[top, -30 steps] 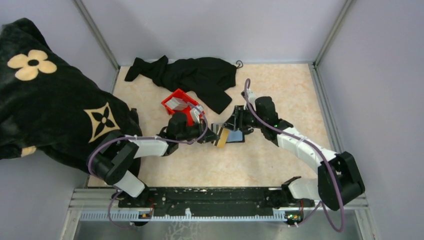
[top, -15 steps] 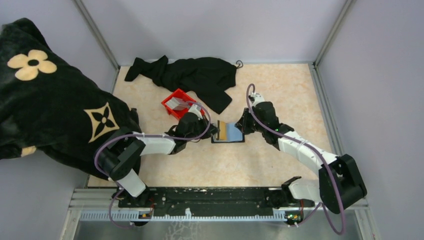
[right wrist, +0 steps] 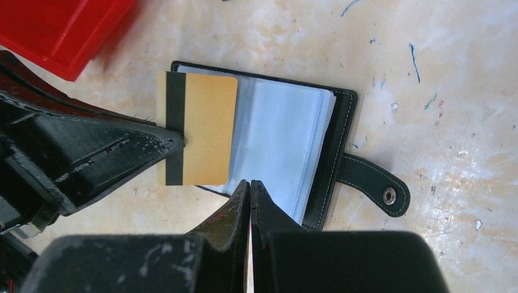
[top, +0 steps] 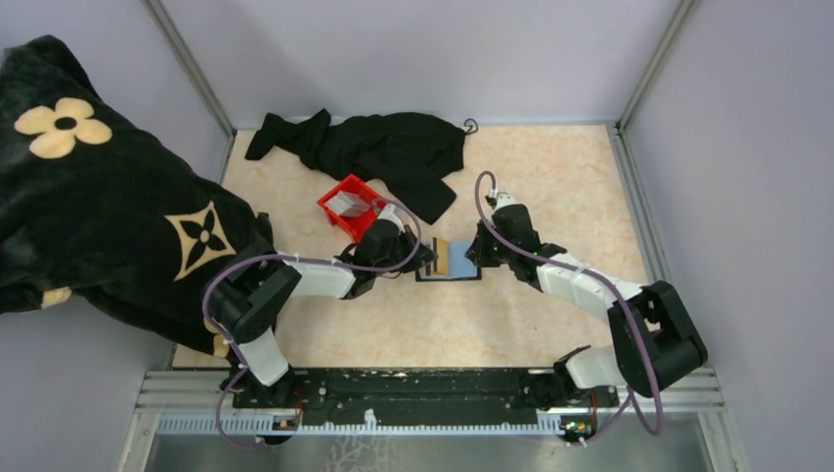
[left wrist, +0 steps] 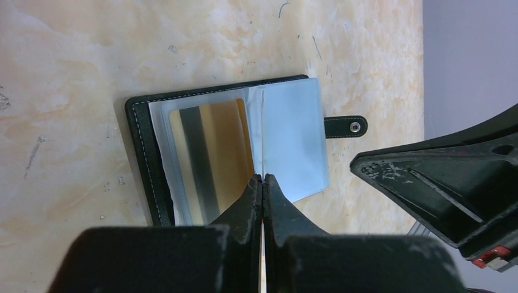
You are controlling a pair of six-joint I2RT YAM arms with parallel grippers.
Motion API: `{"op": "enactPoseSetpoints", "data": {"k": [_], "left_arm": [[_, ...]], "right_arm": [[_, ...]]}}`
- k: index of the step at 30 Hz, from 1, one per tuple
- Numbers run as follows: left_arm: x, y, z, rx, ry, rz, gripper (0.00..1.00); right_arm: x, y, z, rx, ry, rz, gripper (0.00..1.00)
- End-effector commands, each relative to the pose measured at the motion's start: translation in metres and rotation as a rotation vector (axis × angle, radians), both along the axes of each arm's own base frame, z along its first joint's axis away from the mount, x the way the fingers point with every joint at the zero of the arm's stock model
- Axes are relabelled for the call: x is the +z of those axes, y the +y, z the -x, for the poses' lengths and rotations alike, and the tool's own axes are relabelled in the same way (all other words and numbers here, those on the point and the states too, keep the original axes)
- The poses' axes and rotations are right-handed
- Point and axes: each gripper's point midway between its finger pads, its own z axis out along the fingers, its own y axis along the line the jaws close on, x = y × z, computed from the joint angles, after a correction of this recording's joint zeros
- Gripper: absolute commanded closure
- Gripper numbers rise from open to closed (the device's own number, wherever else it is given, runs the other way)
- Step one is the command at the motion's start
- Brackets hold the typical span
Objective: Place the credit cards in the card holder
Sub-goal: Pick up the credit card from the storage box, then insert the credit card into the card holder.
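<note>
Though open earlier, the right tool [right wrist: 249, 182] now matches the left tool [left wrist: 262, 177]: closed.

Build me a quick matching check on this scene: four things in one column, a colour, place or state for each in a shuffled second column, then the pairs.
1 card holder
2 credit card
3 bin
4 black garment

a crumpled, at the back of the scene
b gold, dark stripe
c lying open, strap unsnapped
d red, left of the holder from above

Pairs: 1-c, 2-b, 3-d, 4-a
</note>
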Motion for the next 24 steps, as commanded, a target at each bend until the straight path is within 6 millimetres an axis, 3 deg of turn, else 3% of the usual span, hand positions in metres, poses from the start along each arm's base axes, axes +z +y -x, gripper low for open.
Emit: {"op": "enactPoseSetpoints", "data": {"k": [1,10,24], "left_arm": [[0.010,-0.011,-0.006,-0.004,-0.022,0.030,1.00],[0.002,-0.012,-0.007,-0.004,-0.012,0.018,1.00],[-0.003,-0.013,-0.006,0.003,-0.018,-0.017,1.00]], "right_arm": [[-0.003,-0.001,-0.010,-0.024,-0.022,-0.003,1.00],[-0.027,-0.002,-0.010,-0.038,0.039,0.028,1.00],[-0.049,-0.008,-0.010,-0.078,0.101,0.074,1.00]]}}
